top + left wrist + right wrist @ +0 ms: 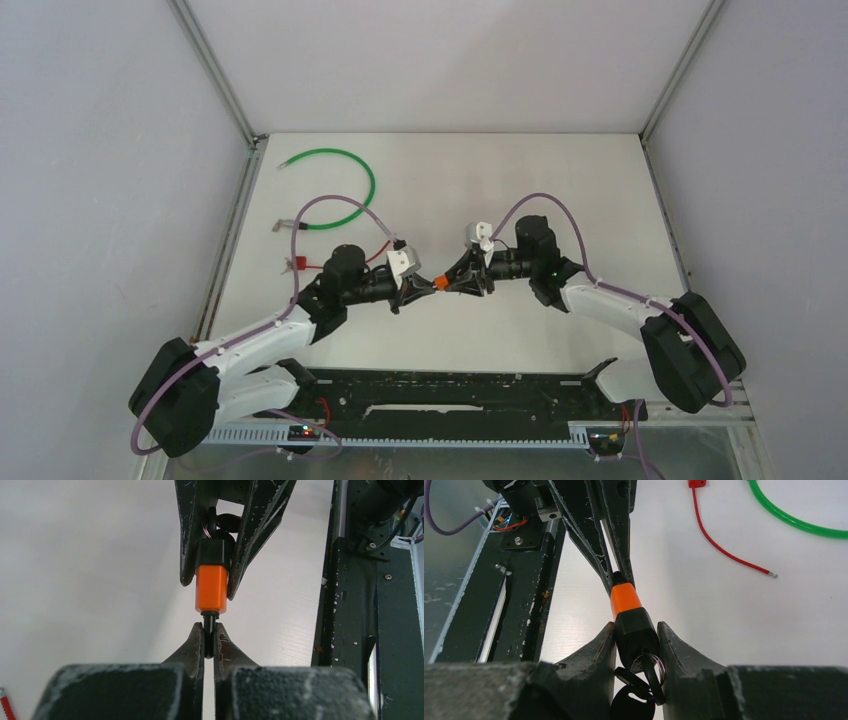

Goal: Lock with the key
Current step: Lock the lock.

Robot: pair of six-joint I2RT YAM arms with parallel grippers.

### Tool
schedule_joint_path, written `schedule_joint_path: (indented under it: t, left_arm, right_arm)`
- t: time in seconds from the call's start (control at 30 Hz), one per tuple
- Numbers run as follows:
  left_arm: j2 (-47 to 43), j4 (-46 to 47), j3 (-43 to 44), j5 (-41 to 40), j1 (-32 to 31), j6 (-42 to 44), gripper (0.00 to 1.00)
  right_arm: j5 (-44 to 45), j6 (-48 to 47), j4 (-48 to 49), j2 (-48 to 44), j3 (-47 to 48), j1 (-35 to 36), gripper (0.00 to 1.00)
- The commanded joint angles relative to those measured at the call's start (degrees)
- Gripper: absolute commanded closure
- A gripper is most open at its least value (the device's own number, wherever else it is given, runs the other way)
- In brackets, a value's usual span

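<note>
A small lock [440, 283] with an orange half and a black half hangs above the table, held between both grippers. My left gripper [210, 630] is shut on a thin black piece [210, 622] that sticks out of the lock's orange end [211, 587]. It shows edge-on, so I cannot tell whether it is a key. My right gripper [636, 627] is shut on the lock's black half [636, 632]. Black keys on a ring [646, 680] hang from that end between its fingers. The two grippers face each other tip to tip [425, 286] [458, 281].
A green cable [350, 185] curves across the far left of the table, and a red wire [724, 550] lies nearer. A small red piece [293, 265] sits by the left arm. The black mounting rail [450, 395] runs along the near edge.
</note>
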Motion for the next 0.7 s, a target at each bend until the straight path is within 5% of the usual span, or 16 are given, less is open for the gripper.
schedule_joint_path:
  t: [0.0, 0.4, 0.67]
  left_arm:
    - [-1.18, 17.58, 2.94, 2.16, -2.46, -0.46, 1.00]
    - [-1.12, 16.80, 3.14, 2.20, -2.63, -0.01, 1.00]
    - [-2.92, 11.22, 3.30, -1.32, -2.57, 4.48, 1.00]
  right_arm:
    - [-10.65, 5.22, -0.68, 1.80, 5.34, 5.18, 1.00]
    - [-9.83, 2.46, -2.48, 2.72, 5.78, 5.73, 1.00]
    - [-11.86, -0.25, -7.00, 0.88, 5.78, -0.32, 1.00]
